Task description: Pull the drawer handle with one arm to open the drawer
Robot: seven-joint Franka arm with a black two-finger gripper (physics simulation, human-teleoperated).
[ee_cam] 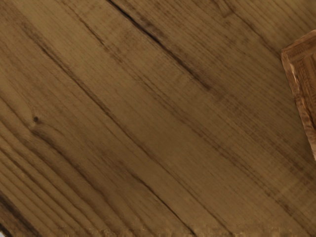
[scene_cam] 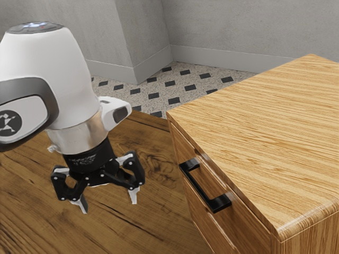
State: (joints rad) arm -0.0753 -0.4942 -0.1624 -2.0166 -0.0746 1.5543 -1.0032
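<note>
Dark wooden planks are carrying a light-oak cabinet, whose drawer front is showing the black handle just under the top's edge. Well apart from it, toward the exterior view's left, the gripper is hovering over the planks, fingers spread, gripping nothing. Speckled tiles and grey walls are lying beyond.

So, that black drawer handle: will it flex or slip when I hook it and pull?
Probably rigid: the handle is a thick, square-edged black bar fixed at both ends. Its flat faces should grip fairly well. The drawer front looks like solid wood, so expect some resistance.
</note>
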